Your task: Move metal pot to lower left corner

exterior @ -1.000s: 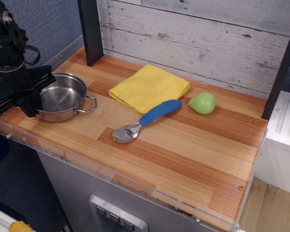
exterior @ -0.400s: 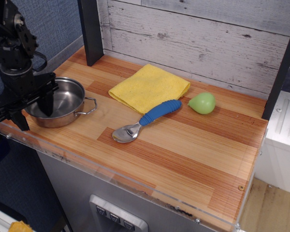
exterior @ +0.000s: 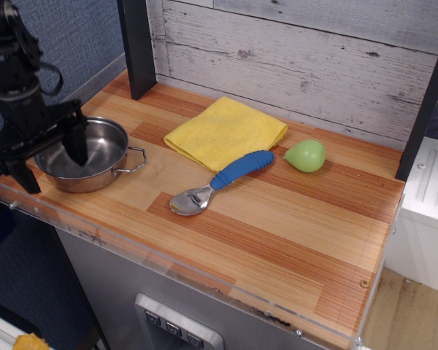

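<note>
The metal pot point(exterior: 101, 153) stands upright on the wood tabletop close to the lower left corner point(exterior: 28, 194), one wire loop handle pointing right. My gripper point(exterior: 50, 157) hangs over the pot's left side with its black fingers spread wide. One finger point(exterior: 77, 143) is over the pot's bowl, the other is outside the rim near the table edge. The gripper is open and holds nothing. The pot's left handle is hidden behind the gripper.
A blue-handled metal spoon point(exterior: 223, 179) lies mid-table. A yellow cloth point(exterior: 226, 131) lies behind it and a green pear-shaped object point(exterior: 305, 155) sits to the right. A black post point(exterior: 137, 47) stands at the back left. A clear acrylic rim point(exterior: 168, 264) edges the front.
The pot has shifted a little left toward the corner. My gripper has opened off the pot's rim.
</note>
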